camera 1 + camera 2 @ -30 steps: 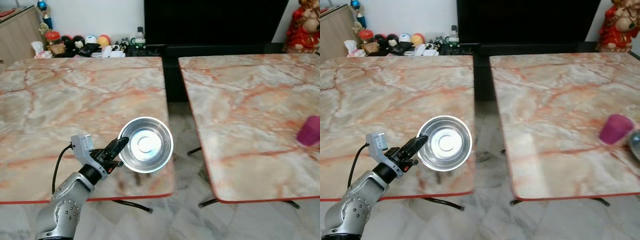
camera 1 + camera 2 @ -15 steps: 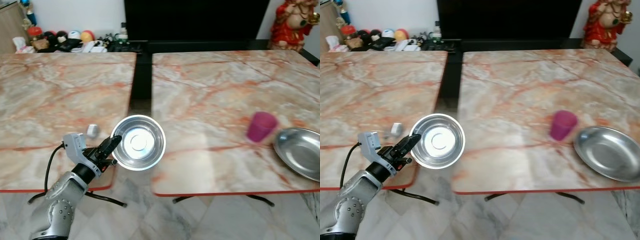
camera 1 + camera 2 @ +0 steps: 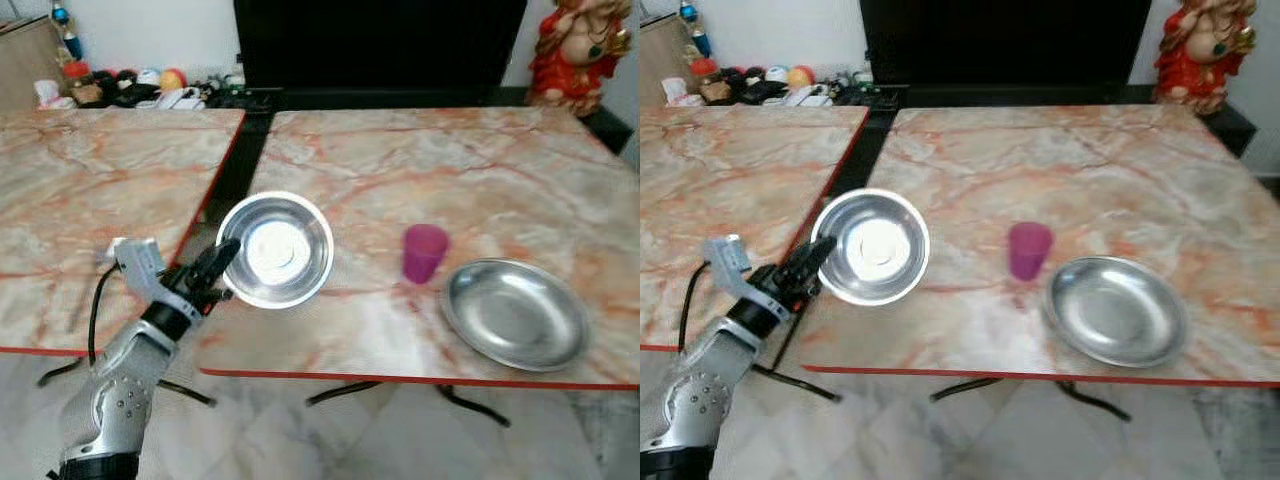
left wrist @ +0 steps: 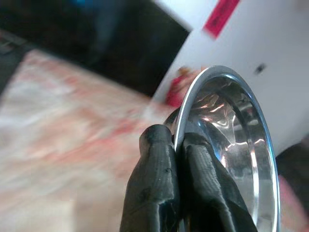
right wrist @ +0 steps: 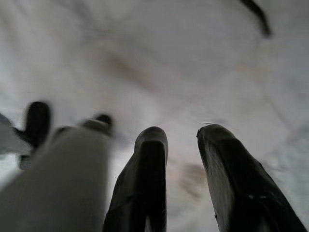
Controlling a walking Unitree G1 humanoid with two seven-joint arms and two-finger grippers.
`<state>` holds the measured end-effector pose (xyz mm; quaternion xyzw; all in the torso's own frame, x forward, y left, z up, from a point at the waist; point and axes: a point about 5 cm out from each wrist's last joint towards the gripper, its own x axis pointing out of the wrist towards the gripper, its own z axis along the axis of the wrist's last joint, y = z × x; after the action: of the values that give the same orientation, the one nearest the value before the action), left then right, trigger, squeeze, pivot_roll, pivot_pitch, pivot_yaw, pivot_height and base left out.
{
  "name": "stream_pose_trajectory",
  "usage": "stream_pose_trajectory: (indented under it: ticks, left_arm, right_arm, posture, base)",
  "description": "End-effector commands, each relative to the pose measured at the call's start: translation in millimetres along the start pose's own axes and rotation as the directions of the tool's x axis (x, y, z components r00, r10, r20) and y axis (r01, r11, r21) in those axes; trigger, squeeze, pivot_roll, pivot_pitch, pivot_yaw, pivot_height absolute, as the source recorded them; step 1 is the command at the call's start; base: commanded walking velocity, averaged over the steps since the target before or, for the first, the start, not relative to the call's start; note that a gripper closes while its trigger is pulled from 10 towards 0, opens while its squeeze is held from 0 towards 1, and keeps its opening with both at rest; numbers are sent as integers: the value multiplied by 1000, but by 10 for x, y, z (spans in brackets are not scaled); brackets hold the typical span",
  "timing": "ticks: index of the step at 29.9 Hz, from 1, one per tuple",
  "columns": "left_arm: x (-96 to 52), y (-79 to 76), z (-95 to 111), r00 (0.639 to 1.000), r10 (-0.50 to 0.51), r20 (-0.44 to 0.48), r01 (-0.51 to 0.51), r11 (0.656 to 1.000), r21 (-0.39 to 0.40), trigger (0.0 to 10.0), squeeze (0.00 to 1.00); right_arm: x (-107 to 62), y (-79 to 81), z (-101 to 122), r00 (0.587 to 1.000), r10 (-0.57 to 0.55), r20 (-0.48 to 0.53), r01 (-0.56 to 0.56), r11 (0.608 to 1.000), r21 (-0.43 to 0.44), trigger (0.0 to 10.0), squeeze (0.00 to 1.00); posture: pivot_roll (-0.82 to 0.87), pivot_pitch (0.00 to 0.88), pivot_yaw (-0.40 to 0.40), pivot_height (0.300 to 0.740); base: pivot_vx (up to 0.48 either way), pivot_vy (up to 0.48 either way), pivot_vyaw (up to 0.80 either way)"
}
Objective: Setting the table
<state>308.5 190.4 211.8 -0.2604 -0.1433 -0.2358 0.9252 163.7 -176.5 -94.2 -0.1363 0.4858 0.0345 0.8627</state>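
— Nearest, what is being shown at the left arm?

— A steel bowl (image 3: pixel 276 249) is being gripped by the left gripper (image 3: pixel 224 258); its two black fingers (image 4: pixel 159 193) are being pressed together on the bowl's rim, one on each side of the thin metal edge. The bowl is being held over the near left corner of the right-hand marble table (image 3: pixel 480 170), beside the gap to the left-hand table (image 3: pixel 90 190).

— And the right gripper?

— The right gripper (image 5: pixel 183 159) is being seen above pale marbled floor, with its fingers being kept apart and nothing between them.

— What is being seen further along the table?

— A pink cup (image 3: pixel 424 252) is being seen upright just beyond the bowl, and a steel plate (image 3: pixel 515 314) is lying near it, close to the table's front edge. Farthest back, a red figurine (image 3: pixel 570 50) and a row of small objects (image 3: pixel 140 85) are being seen against the wall
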Motion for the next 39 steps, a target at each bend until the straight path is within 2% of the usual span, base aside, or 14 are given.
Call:
stream_pose_trajectory:
  ticks: [1,4,8,13,20,23,27,32,39]
  left_arm:
    - [0,-1,135,999,1,47,-1,1000,-2,10000,0]
    - [86,-125,258,994,-52,99,54,998,-25,10000,0]
    - [144,-205,284,992,-87,93,86,996,10,10000,0]
    - [148,-212,328,991,-83,106,83,997,10,10000,0]
    - [123,-215,359,994,-80,80,76,996,54,10000,0]
    - [71,-191,347,995,-95,10,92,986,139,10000,0]
    - [51,-102,493,997,-71,23,66,981,184,10000,0]
    - [57,-119,504,997,-73,28,67,980,185,10000,0]
    - [61,-158,365,998,-69,-4,69,987,145,10000,0]
  right_arm:
    - [-6,101,-19,1000,26,-10,-26,1000,13,10000,0]
    - [-6,101,-19,1000,25,-9,-25,1000,15,10000,0]
    - [-6,100,-16,1000,26,-9,-26,1000,14,10000,0]
    - [-6,100,-14,1000,27,-8,-27,1000,13,10000,0]
    - [-5,100,-12,1000,27,-8,-27,1000,13,10000,0]
    - [-5,101,-9,1000,27,-6,-27,1000,13,10000,0]
    - [-4,91,-5,1000,21,-3,-21,1000,18,10000,0]
    - [-3,87,-1,1000,21,-1,-21,1000,18,10000,0]
    - [-3,80,1,1000,17,0,-17,1000,20,10000,0]
  posture:
    - [61,117,9,740]
    - [61,117,9,740]
    - [60,114,8,740]
    - [60,113,7,740]
    - [63,114,7,740]
    - [62,114,8,740]
    - [67,116,6,740]
    - [65,115,4,740]
    - [60,114,2,740]
  base:
    - [0,-461,0]
    - [0,-461,0]
    - [0,-461,0]
    - [0,-461,0]
    - [0,-459,0]
    - [0,-459,0]
    - [0,-458,0]
    - [0,-455,0]
    - [0,-174,0]
